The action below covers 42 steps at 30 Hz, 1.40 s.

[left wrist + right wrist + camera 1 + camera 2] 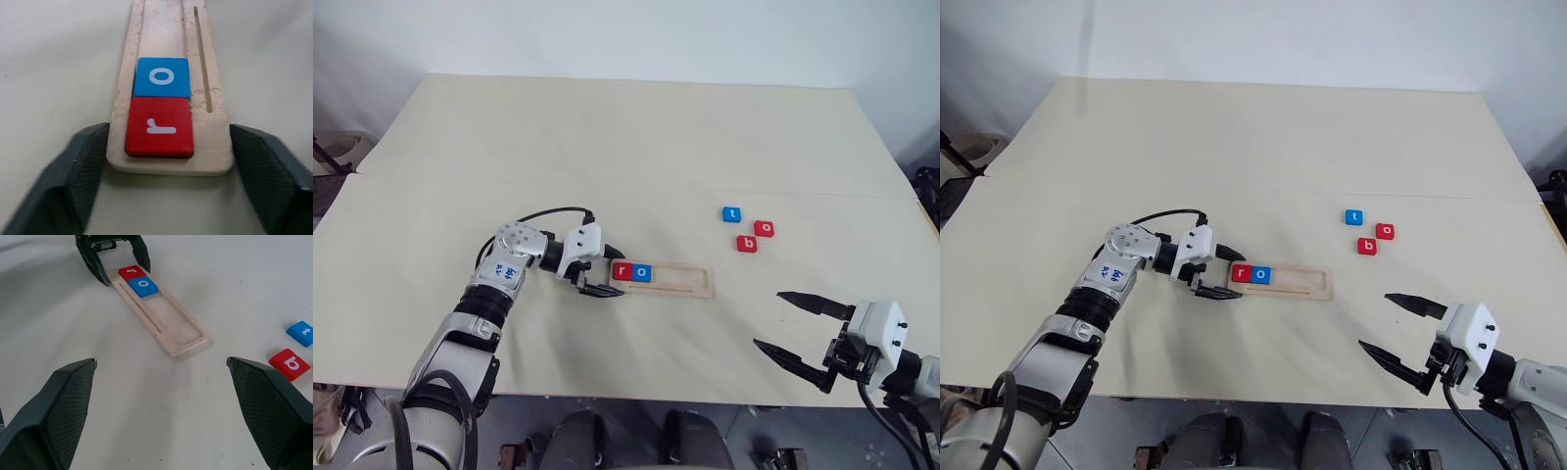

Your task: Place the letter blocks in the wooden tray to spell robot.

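The wooden tray [666,279] lies on the table [607,147] and holds a red "r" block [623,271] and a blue "o" block [642,273] at its left end. The left gripper [597,272] has its fingers apart on both sides of this end, perhaps touching it. The blue "t" block [732,213], red "o" block [764,228] and red "b" block [746,244] lie close together on the table, apart from the tray. The right gripper [793,327] is wide apart and empty.

Silver-and-white arms, black cables, black ribbed fingers [58,406].
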### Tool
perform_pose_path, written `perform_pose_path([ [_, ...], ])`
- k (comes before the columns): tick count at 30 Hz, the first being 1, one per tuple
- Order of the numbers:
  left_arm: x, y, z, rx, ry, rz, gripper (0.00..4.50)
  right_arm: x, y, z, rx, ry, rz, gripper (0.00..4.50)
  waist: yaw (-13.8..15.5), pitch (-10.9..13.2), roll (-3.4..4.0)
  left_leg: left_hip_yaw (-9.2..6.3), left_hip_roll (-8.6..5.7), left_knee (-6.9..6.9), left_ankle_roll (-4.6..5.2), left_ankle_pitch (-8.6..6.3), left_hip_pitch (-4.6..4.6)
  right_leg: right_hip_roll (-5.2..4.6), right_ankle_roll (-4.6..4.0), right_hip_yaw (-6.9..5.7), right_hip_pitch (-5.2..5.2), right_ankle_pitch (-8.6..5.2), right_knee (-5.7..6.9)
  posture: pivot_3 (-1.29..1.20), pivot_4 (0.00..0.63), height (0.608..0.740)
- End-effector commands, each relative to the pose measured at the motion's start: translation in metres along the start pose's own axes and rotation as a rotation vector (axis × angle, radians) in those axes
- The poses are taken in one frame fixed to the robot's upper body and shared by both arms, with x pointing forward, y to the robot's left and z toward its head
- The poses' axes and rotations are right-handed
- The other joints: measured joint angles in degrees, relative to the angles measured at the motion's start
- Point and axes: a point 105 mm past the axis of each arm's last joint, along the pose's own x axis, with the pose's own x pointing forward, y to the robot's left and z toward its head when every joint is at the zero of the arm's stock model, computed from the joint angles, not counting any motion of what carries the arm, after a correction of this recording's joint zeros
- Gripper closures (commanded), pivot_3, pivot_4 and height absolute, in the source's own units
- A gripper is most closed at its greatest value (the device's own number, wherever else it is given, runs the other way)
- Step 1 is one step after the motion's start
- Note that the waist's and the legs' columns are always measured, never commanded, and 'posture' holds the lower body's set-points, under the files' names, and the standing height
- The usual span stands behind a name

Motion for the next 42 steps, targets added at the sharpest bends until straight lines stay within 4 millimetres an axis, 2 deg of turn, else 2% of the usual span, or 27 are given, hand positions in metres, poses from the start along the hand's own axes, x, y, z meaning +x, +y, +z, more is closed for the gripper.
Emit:
perform_pose_path([
  [1, -0.007, 0.003, 0.004, -0.013, -0.042, 0.025, 0.05, -0.006, -0.004, 0.007, -0.014, -0.026, -0.059, 0.0, 0.0, 0.0, 0.0, 0.0, 0.0, 0.0, 0.0, 0.0, -0.01, 0.0, 0.0, 0.0, 0.0, 0.0, 0.0, 0.0, 0.15, 0.74],
  [6, -0.028, 0.003, 0.004, -0.017, -0.129, 0.098, 0.05, -0.026, -0.014, 0.0, 0.018, -0.01, -0.184, 0.0, 0.0, 0.0, 0.0, -0.01, 0.0, 0.0, 0.0, 0.0, -0.01, 0.0, 0.0, 0.0, 0.0, 0.0, 0.0, 0.0, 0.15, 0.74],
  [9, -0.056, -0.004, 0.01, -0.009, -0.268, 0.148, 0.05, -0.048, -0.024, -0.006, 0.041, 0.0, -0.309, 0.0, -0.1, 0.0, 0.0, -0.03, 0.02, 0.0, 0.0, 0.0, 0.0, 0.0, 0.0, -0.01, 0.0, 0.0, 0.0, 0.0, 0.15, 0.74],
  [12, -0.079, -0.015, 0.006, 0.052, -0.292, 0.196, 0.05, -0.062, -0.028, -0.012, 0.036, 0.016, -0.376, 0.0, -0.2, 0.0, 0.01, -0.04, 0.05, -0.01, 0.0, 0.0, 0.0, 0.01, 0.0, -0.01, 0.0, 0.0, -0.01, 0.0, 0.15, 0.74],
  [15, -0.102, -0.024, -0.008, 0.046, -0.27, 0.275, 0.05, -0.076, -0.031, -0.019, 0.025, 0.04, -0.44, 0.0, -0.2, 0.0, 0.03, -0.02, 0.04, -0.01, 0.0, 0.0, 0.04, 0.0, 0.0, 0.03, 0.01, 0.0, 0.02, 0.0, 0.15, 0.74],
  [18, -0.114, -0.033, -0.014, -0.01, -0.265, 0.298, 0.05, -0.08, -0.032, -0.024, 0.019, 0.048, -0.449, 0.0, -0.3, 0.0, 0.04, -0.02, 0.05, -0.04, 0.0, -0.01, 0.08, 0.0, 0.0, 0.05, 0.04, 0.0, 0.01, 0.0, 0.15, 0.74],
  [22, -0.118, -0.04, -0.015, -0.028, -0.273, 0.343, 0.05, -0.079, -0.036, -0.025, 0.003, 0.039, -0.446, 0.0, 0.0, 0.0, 0.04, -0.05, 0.08, -0.04, 0.01, -0.01, 0.07, -0.06, 0.0, 0.07, 0.05, 0.0, 0.02, 0.0, 0.15, 0.74],
  [23, -0.118, -0.04, -0.015, -0.03, -0.274, 0.355, 0.05, -0.077, -0.037, -0.026, 0.001, 0.039, -0.441, 0.0, 0.0, 0.0, 0.04, -0.06, 0.08, -0.04, 0.01, -0.01, 0.08, -0.06, 0.0, 0.06, 0.06, 0.0, 0.03, 0.0, 0.15, 0.74],
  [27, -0.115, -0.041, -0.012, -0.026, -0.291, 0.396, 0.05, -0.048, -0.052, -0.014, 0.009, -0.014, -0.423, 0.0, -0.4, 0.0, 0.05, -0.05, 0.05, -0.04, 0.01, -0.01, 0.09, -0.05, 0.0, 0.06, 0.05, 0.0, 0.05, 0.0, 0.15, 0.74],
  [30, -0.111, -0.042, -0.007, -0.021, -0.299, 0.41, 0.05, -0.027, -0.077, -0.005, 0.085, 0.007, -0.493, 0.0, -1.2, -0.1, 0.12, -0.04, 0.09, -0.04, 0.01, -0.01, 0.11, -0.04, -0.01, 0.09, 0.03, 0.0, 0.1, 0.0, 0.15, 0.74],
  [34, -0.105, -0.043, -0.003, -0.017, -0.308, 0.413, 0.05, -0.001, -0.088, 0.005, 0.178, 0.021, -0.485, 0.0, -1.3, -0.1, 0.15, -0.13, 0.16, -0.04, -0.02, 0.0, 0.08, -0.02, -0.09, -0.01, 0.0, -0.05, 0.15, 0.0, 0.15, 0.74],
  [38, -0.101, -0.044, 0.002, -0.012, -0.322, 0.432, 0.05, 0.029, -0.107, 0.009, 0.289, 0.058, -0.558, 0.0, -1.5, -0.1, 0.15, -0.09, 0.06, -0.02, -0.01, 0.0, 0.04, -0.04, -0.08, 0.03, 0.0, -0.04, 0.12, 0.0, 0.15, 0.74],
  [42, -0.099, -0.045, 0.003, -0.018, -0.326, 0.447, 0.05, 0.051, -0.113, 0.006, 0.369, 0.076, -0.593, 0.0, -1.3, -0.1, 0.14, -0.18, 0.08, -0.04, -0.02, 0.0, 0.02, -0.03, -0.1, -0.07, -0.02, -0.05, 0.15, 0.0, 0.15, 0.74],
])
